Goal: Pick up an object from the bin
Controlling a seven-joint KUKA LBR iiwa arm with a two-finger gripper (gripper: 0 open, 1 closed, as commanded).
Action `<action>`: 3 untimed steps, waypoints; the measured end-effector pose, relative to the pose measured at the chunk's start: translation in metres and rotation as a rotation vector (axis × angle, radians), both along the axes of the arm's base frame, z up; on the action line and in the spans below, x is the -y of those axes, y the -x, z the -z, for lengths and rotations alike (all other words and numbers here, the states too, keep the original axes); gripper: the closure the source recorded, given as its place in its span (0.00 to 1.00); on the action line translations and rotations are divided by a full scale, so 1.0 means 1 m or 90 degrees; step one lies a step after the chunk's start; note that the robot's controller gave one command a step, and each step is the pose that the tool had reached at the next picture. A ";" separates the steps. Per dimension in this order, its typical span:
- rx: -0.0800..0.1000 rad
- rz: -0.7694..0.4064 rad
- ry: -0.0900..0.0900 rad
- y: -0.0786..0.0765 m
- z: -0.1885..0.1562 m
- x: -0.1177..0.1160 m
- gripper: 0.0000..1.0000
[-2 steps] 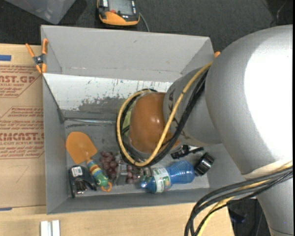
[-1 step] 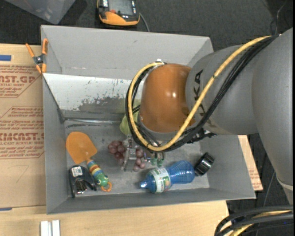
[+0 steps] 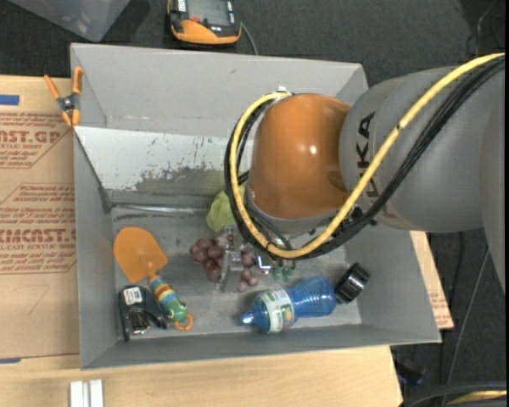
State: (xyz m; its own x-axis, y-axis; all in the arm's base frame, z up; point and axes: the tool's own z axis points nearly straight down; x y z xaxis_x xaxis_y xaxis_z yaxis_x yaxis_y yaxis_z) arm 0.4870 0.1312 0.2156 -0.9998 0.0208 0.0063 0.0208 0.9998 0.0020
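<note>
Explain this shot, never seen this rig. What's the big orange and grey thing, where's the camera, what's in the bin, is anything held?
The big grey shape entering from the right is a robot arm. The orange dome is a cover on its wrist, with cables looped round it. One camera looks down on the grey metal bin from above, slightly to one side. The end effector hangs under the dome, low beside a bunch of purple grapes mid-bin. Around it are a yellow-green item behind, a blue bottle lying in front and a small black part to the right. An orange scoop and a black-and-white item lie to the left. Whether anything is held can't be told from here.
</note>
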 end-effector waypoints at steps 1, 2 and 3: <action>0.001 0.007 -0.001 0.003 -0.016 -0.007 1.00; 0.003 -0.038 -0.001 -0.001 -0.023 -0.006 1.00; 0.008 -0.150 -0.002 -0.003 -0.006 -0.008 1.00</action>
